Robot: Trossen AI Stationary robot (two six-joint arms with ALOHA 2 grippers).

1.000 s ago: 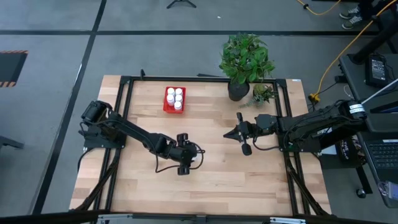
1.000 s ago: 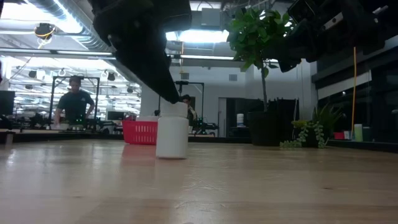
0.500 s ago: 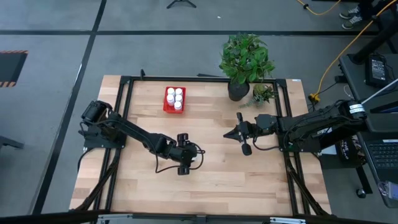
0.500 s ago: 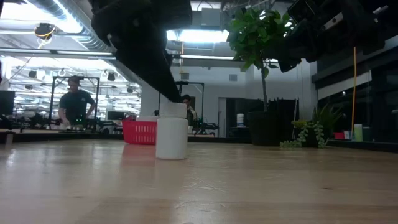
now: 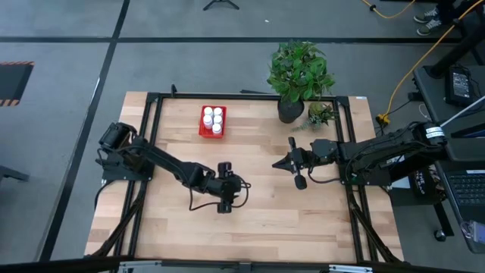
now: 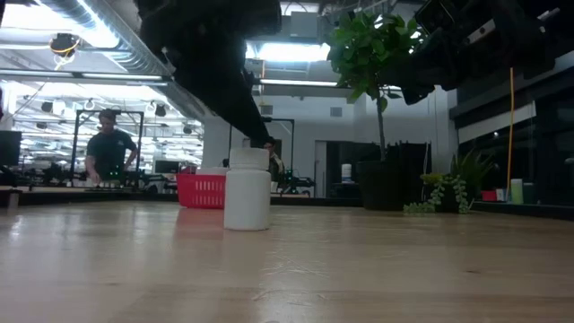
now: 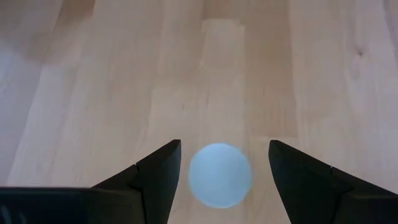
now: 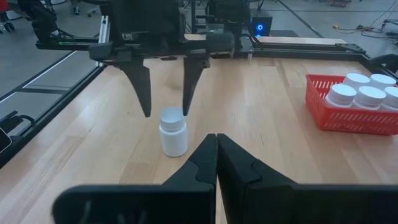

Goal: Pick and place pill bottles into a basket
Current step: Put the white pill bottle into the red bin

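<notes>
**One bottle under the left claw, five in the basket**

One pill bottle (image 8: 173,131) stands upright on the wooden table (image 5: 258,220), alone near its middle. The left gripper (image 8: 165,93) hangs directly above it with its fingers (image 7: 152,177) spread wide. In the left wrist view the white cap lies between them with a gap on either side, and in the right wrist view the fingertips end about level with the cap. Whether one tip brushes the cap I cannot tell.

Well beyond the left claw, toward the table's far edge, sits the red basket (image 5: 213,133) holding what looks like five more bottles (image 5: 214,117), standing close together.

Across the table from the left claw, the right gripper (image 5: 298,180) hovers with its fingers pressed together and nothing between them, pointed toward the lone bottle. Past it, at the far edge, stands a potted plant (image 5: 298,72) with a smaller plant (image 5: 320,114) beside it.
</notes>
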